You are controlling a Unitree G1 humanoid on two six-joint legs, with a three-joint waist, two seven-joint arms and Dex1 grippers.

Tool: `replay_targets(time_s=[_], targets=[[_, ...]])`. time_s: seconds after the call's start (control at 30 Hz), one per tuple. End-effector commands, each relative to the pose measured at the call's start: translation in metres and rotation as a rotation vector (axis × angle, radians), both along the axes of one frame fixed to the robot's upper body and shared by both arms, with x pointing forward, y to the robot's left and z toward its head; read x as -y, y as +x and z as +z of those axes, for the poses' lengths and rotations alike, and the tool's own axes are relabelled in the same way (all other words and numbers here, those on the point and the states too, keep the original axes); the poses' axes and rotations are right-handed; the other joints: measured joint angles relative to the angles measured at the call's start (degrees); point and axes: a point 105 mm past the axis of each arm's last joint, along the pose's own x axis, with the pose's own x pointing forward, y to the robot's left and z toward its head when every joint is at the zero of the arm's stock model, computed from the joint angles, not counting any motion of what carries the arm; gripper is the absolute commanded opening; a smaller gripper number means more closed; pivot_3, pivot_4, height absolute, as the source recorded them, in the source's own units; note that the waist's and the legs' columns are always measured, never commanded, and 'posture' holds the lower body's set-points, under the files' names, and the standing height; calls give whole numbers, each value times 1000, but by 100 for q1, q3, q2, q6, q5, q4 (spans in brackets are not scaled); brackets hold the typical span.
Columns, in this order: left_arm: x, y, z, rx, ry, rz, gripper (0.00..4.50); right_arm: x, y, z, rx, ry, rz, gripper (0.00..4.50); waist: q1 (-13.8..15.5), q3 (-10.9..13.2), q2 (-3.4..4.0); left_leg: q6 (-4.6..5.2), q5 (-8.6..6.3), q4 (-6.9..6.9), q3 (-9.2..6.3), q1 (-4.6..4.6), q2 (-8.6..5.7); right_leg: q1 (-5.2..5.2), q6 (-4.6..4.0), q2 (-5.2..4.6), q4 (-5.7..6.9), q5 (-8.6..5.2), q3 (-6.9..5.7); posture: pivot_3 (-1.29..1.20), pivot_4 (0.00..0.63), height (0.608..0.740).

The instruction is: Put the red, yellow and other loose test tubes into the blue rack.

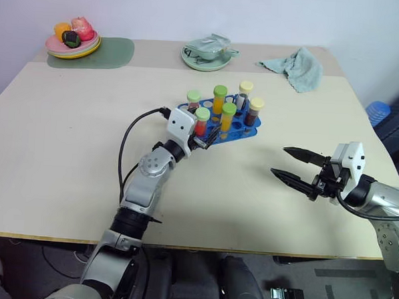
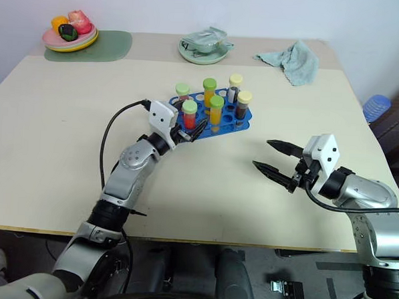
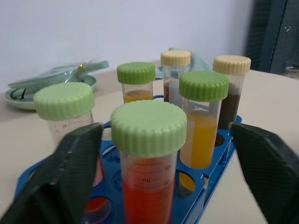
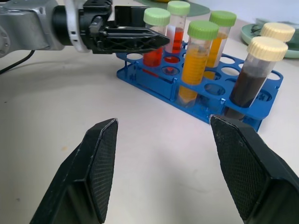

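Blue plastic forms the rack (image 1: 227, 127), which stands near the middle of the table (image 1: 65, 149), slightly toward the far side, with six capped tubes upright in its holes. The red tube (image 1: 201, 121) with a green cap occupies a hole at the rack's near left corner. Behind it stands another green-capped tube (image 1: 193, 99); two green-capped yellow tubes (image 1: 227, 117) stand in the middle, and two cream-capped dark tubes (image 1: 254, 111) stand at the right end. Several holes along the near row are unfilled. The left gripper (image 1: 201, 137) sits at the rack's near left corner, its fingers (image 3: 70, 163) spread wide on either side of the red tube, with a visible gap to the tube on each side in the left wrist view. The right gripper (image 1: 291, 164) hangs above bare tabletop to the right of the rack and nearer the front edge, well apart from it, jaws parted with nothing between them. Open surface surrounds the rack on the left, front and right. Along the far edge lie a green mat (image 1: 104, 52) carrying a plate of toy food (image 1: 72, 41), a pale green dish (image 1: 206, 56) and a crumpled cloth (image 1: 297, 67), all well clear of the rack.
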Motion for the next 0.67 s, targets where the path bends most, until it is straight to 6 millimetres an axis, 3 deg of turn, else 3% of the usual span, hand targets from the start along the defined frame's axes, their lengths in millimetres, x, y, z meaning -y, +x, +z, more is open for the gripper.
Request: replay_targets(time_s=[0.03, 0.17, 0.33, 0.5, 0.67], targets=[[-24, -13, 14, 91, -10, 27, 4434, 0, 3, 3, 43, 17, -29, 3201, -1, 0, 0, 0, 0, 0, -2, 0, 0, 0, 0, 0, 0, 0, 0, 0, 150, 740], [-58, -25, 7, 97, -50, 101, 4434, 6, 6, -2, 31, 55, -78, 3201, 10, -1, 2, 0, 0, -1, -8, 1, 3, 0, -1, -2, 0, 0, 1, 0, 150, 740], [-92, -68, -12, 52, 43, 4, 4434, 19, 4, -15, 22, 50, -146, 3201, 3, -2, 4, 0, 0, -10, -9, 4, 6, -2, -2, -1, -1, -1, 2, 0, 150, 740], [-130, -111, -14, -27, 58, -19, 4434, 39, -11, -30, -10, 26, -219, 3201, 20, -2, 4, 2, -2, -10, -9, 4, 16, 4, -3, -6, -6, -1, 3, 0, 150, 740], [-138, -128, -16, -91, 91, -41, 4434, 48, -23, -37, -29, 38, -272, 3201, 14, -2, 6, 4, -4, -11, -3, 29, 17, 33, -5, -7, -12, -2, 5, 0, 150, 740]])
